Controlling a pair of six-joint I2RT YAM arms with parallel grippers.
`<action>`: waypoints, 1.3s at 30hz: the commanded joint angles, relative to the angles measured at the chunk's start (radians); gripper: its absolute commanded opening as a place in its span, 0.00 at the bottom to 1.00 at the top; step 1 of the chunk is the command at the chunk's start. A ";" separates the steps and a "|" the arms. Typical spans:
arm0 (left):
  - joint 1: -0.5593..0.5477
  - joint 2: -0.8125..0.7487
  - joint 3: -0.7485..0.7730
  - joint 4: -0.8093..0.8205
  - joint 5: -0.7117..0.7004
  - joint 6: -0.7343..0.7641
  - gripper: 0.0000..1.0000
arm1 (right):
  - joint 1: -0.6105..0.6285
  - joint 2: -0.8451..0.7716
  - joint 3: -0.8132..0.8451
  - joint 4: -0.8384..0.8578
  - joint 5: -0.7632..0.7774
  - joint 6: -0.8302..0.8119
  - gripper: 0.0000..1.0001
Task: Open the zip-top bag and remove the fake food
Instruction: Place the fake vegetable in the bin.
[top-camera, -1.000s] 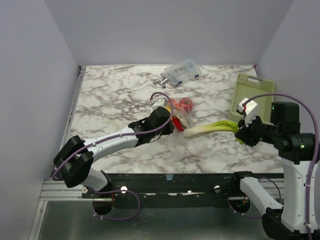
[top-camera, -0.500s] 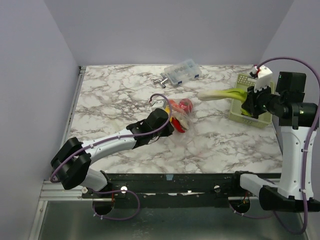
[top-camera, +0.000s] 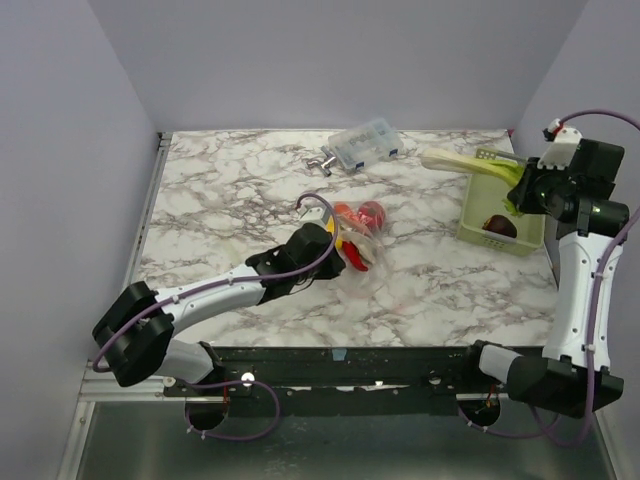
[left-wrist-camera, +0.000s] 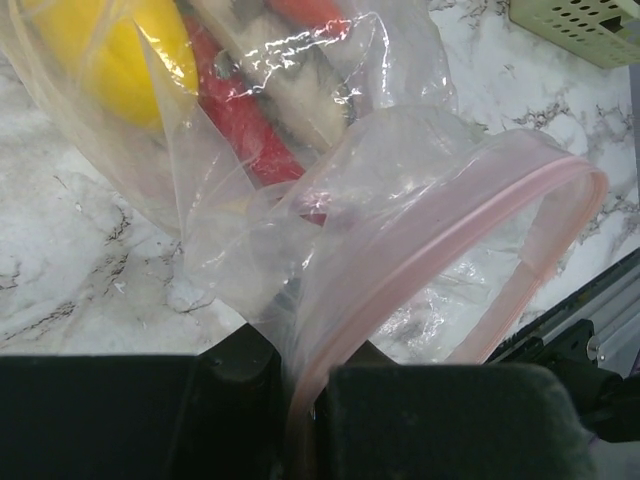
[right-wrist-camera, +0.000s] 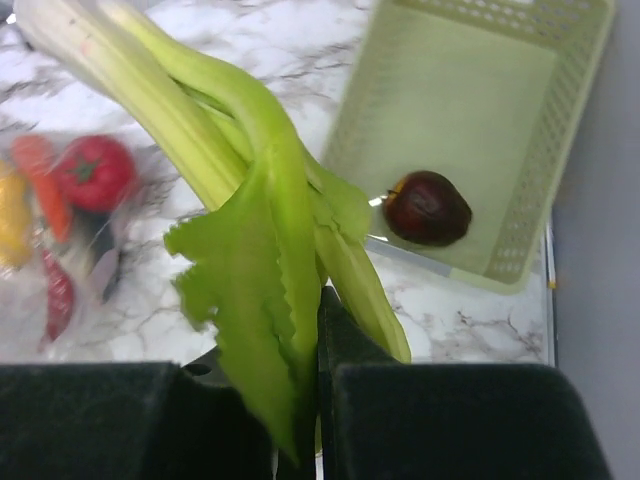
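Zip-top bag (left-wrist-camera: 400, 190) plastic is clamped between the closed fingers of the left gripper (left-wrist-camera: 300, 400), right at the pink zipper strip (left-wrist-camera: 450, 245), which is seen looped open to the right in the left wrist view. Inside the bag, a yellow lemon (left-wrist-camera: 100, 50) and red pieces (left-wrist-camera: 240, 120) are pressed against the clear film. The bag is laid near the middle of the marble table (top-camera: 220, 190).

The right gripper (right-wrist-camera: 318, 380) is clenched on the leafy end of the pale green-white stalk (right-wrist-camera: 200, 130), which is held in the air roughly level, its pale end pointed left, by the light green basket (top-camera: 475, 215) at the table's right side. A dark purple piece (right-wrist-camera: 428, 207) is seen lying in the basket.

At the table's far edge, a small clear box (top-camera: 365, 143) and a metal fitting (top-camera: 322, 161) are set just beside each other, well apart from both grippers.
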 joint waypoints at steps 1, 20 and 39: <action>0.005 -0.067 -0.026 0.039 0.035 0.034 0.00 | -0.195 0.024 -0.072 0.150 -0.094 0.085 0.00; 0.004 -0.106 -0.067 0.048 0.050 0.083 0.00 | -0.353 0.095 -0.275 0.394 -0.091 0.043 0.00; 0.005 -0.091 -0.071 0.079 0.061 0.062 0.00 | -0.352 0.283 -0.286 0.535 -0.178 0.041 0.01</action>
